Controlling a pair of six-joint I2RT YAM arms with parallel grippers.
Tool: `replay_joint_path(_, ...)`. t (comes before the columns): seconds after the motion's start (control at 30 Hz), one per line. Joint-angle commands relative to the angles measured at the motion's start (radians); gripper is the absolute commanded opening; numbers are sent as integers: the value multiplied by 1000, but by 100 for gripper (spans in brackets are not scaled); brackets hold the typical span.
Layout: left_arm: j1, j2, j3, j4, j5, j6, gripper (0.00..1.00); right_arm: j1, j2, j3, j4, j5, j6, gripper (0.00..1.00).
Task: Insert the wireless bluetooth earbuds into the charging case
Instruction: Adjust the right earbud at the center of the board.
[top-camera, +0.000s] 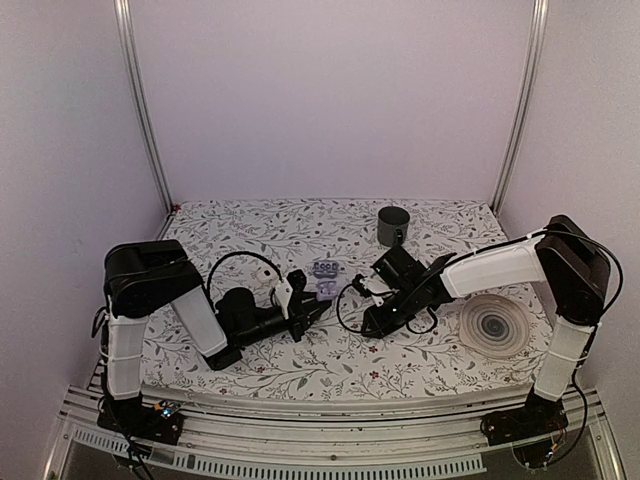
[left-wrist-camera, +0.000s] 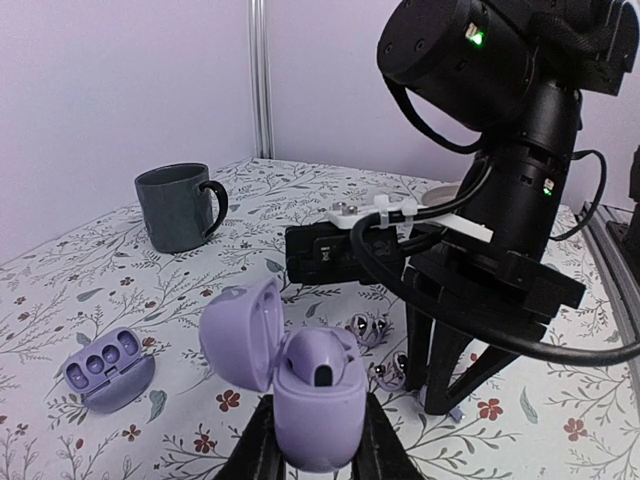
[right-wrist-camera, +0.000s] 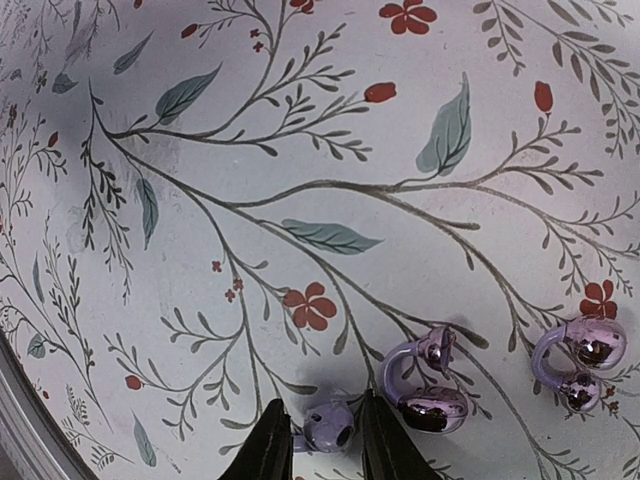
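Between left fingers (left-wrist-camera: 256, 450), open charging case (left-wrist-camera: 315, 400), clamped upright

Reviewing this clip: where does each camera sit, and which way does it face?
Top external: high behind the bases, looking down on the table; left arm and right arm both show.
Left wrist: low, facing across the table toward the mug and right arm; left gripper's fingers clasp the open charging case.
Right wrist: pointing straight down at the cloth; right gripper's fingertips flank a lilac piece beside two earbuds.
Shared: both wrist views show the earbuds.
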Motion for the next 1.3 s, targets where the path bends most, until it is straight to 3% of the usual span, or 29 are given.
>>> replay_joint_path(0.0, -6, -28, -2, 288, 10, 6, 0, -2, 18, -8, 15, -6, -9, 26)
replay_joint_path(0.77, -5, -21, 0, 289, 6, 7, 0, 22, 14, -1, -40, 75, 3, 20)
replay_joint_path(0.93, -6, -11, 3, 290, 2, 11, 0, 20, -7, 28, -80, 87, 45, 12)
replay_joint_path(1.27, -8, 34, 40, 289, -17, -11, 0, 20, -76, 89, -190, 154, 162, 10)
